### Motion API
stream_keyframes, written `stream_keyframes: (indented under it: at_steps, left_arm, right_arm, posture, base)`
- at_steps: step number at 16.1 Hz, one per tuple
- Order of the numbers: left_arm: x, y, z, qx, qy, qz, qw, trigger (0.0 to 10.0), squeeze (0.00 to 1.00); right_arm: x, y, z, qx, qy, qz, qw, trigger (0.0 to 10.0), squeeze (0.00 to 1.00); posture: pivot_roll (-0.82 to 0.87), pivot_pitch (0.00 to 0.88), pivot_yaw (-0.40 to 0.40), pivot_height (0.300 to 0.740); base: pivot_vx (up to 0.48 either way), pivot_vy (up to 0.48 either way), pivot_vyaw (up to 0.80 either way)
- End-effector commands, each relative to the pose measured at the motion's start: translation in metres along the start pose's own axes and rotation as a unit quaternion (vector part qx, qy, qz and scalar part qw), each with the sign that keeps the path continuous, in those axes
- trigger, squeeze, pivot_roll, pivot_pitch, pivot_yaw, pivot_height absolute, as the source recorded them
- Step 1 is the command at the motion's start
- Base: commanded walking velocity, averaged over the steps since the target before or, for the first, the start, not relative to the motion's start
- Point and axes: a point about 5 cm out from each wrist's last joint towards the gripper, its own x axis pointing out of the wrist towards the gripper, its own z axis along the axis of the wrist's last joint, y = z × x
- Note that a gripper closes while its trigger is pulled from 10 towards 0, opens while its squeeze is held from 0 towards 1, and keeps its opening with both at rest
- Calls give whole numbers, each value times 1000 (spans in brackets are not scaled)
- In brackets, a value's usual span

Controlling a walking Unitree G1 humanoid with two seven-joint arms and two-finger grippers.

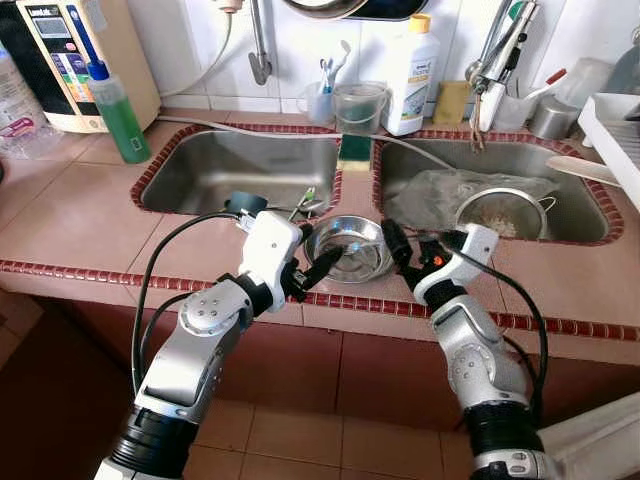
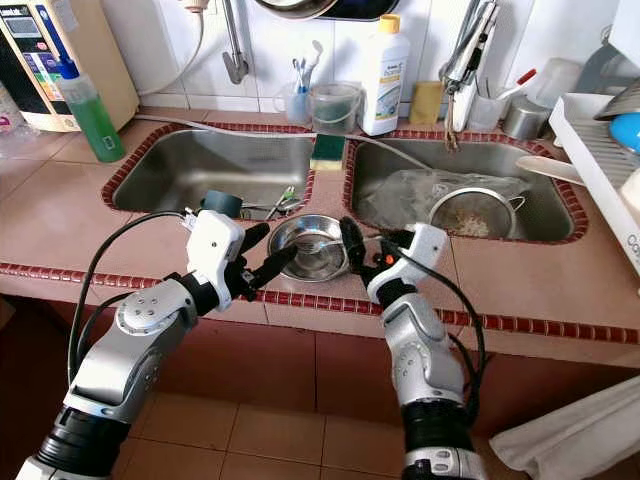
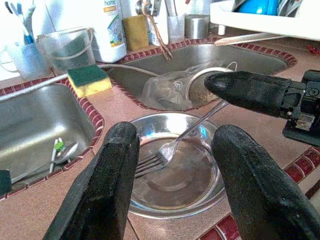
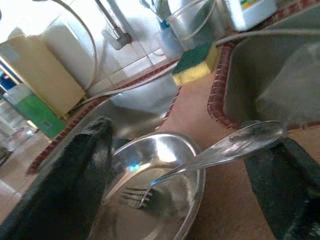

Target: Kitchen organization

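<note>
Fork [image 3: 165, 152]: tines down in a shallow steel bowl [image 1: 352, 262] on the tiled counter [image 1: 90, 215] between two sinks, handle slanting up to the right gripper [image 1: 418, 247], whose spread fingers do not close on it; the handle rests against one finger. Left gripper [image 1: 312, 262]: fingers parted, empty, just beside the bowl's near rim, fork tines between and beyond the fingertips. Sponge [image 3: 89, 80]: beyond both grippers, on the divider between the sinks.

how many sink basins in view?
2: left basin holding cutlery, right basin holding a strainer. The steel bowl sits on the counter between them.
</note>
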Motion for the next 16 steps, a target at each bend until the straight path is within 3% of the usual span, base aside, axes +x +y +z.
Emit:
stream_keyframes:
  at_steps: [1, 16]
  left_arm:
    - [0, 0, 4, 6, -6, -1, 1000, 10000, 0]
    - [-1, -1, 4, 5, -5, 0, 1000, 10000, 0]
  right_arm:
    - [4, 7, 1, -11, 0, 11, 1000, 0, 0]
    - [2, 4, -2, -31, 6, 3, 1000, 0, 0]
  posture:
    - [-165, 35, 44, 736]
    - [-164, 46, 45, 736]
  base:
    - [0, 0, 0]
    - [0, 0, 0]
